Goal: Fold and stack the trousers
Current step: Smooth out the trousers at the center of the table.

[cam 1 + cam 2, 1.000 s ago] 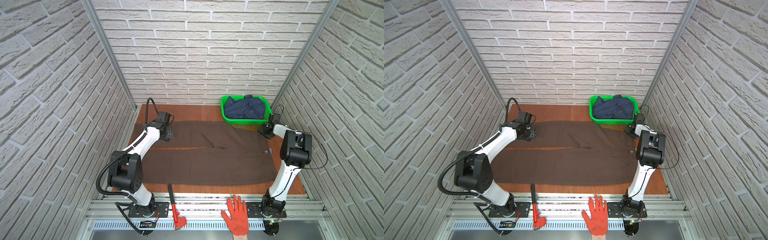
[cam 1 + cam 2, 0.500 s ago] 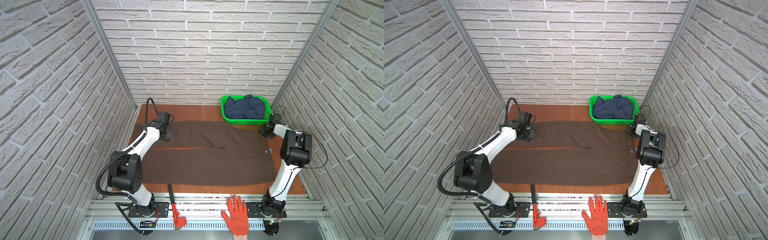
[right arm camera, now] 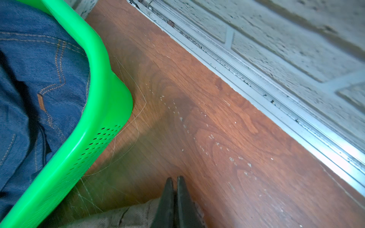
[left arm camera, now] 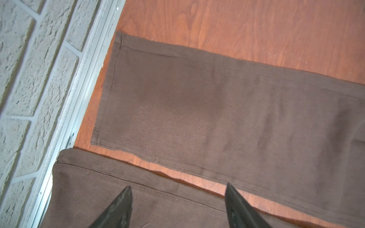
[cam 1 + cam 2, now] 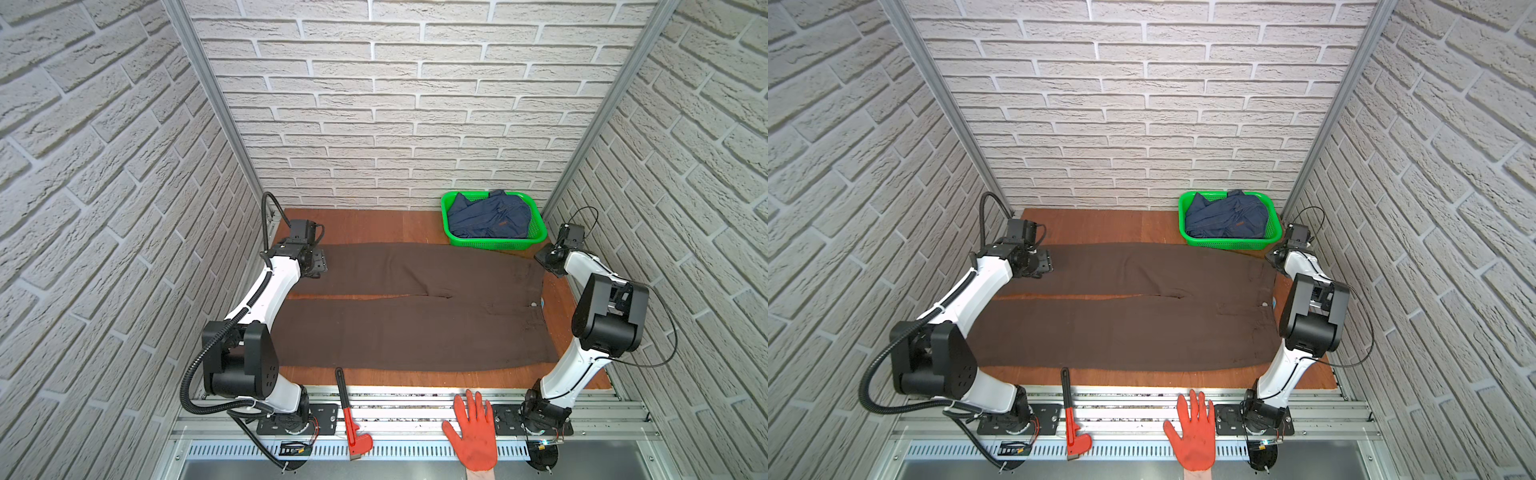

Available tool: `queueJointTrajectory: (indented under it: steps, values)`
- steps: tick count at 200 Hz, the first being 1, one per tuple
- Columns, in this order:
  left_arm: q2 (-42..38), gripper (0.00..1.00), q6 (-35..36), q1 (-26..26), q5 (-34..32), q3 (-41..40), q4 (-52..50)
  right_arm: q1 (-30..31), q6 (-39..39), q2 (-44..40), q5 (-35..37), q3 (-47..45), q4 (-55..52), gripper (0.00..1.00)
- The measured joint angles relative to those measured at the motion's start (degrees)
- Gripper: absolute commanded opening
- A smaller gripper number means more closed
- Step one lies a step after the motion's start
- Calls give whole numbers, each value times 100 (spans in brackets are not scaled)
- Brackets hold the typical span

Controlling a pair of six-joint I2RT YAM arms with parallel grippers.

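Observation:
The dark brown trousers (image 5: 415,328) (image 5: 1121,328) lie flat on the wooden table, legs to the left and waistband to the right. My left gripper (image 5: 318,266) (image 5: 1044,262) (image 4: 177,187) is open above the hem end of the legs (image 4: 197,108), its tips straddling the edge of one leg and the strip of bare wood between them. My right gripper (image 5: 547,257) (image 5: 1273,257) (image 3: 175,178) is at the far right corner of the waistband. Its fingers are shut together, with brown fabric (image 3: 134,215) bunched around them.
A green basket (image 5: 446,216) (image 3: 102,69) with a blue denim garment (image 5: 490,218) (image 3: 39,69) stands at the back right, close to my right gripper. A red wrench (image 5: 349,411) and an orange-gloved hand (image 5: 473,432) rest on the front rail. Brick walls close both sides.
My right gripper's jaws have closed at the waistband corner. Both arms have moved outward, and the left gripper has stayed open.

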Motion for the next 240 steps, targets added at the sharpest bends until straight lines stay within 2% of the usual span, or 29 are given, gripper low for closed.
queueJointTrajectory:
  steps: [24,68,106,164,240]
  values:
    - [0,76,-22,197,122,-15,7,0,26,42,-85,0,0,6]
    - [92,80,-264,918,568,94,50,44,68,61,-304,0,70,5]
    - [483,80,-533,1344,1034,452,240,144,129,74,-411,-46,136,6]
    - [1067,80,-914,1910,1694,511,636,326,240,74,-544,-234,227,5]
    - [2044,77,-1047,2347,2079,1215,868,369,304,74,-693,-247,258,6]
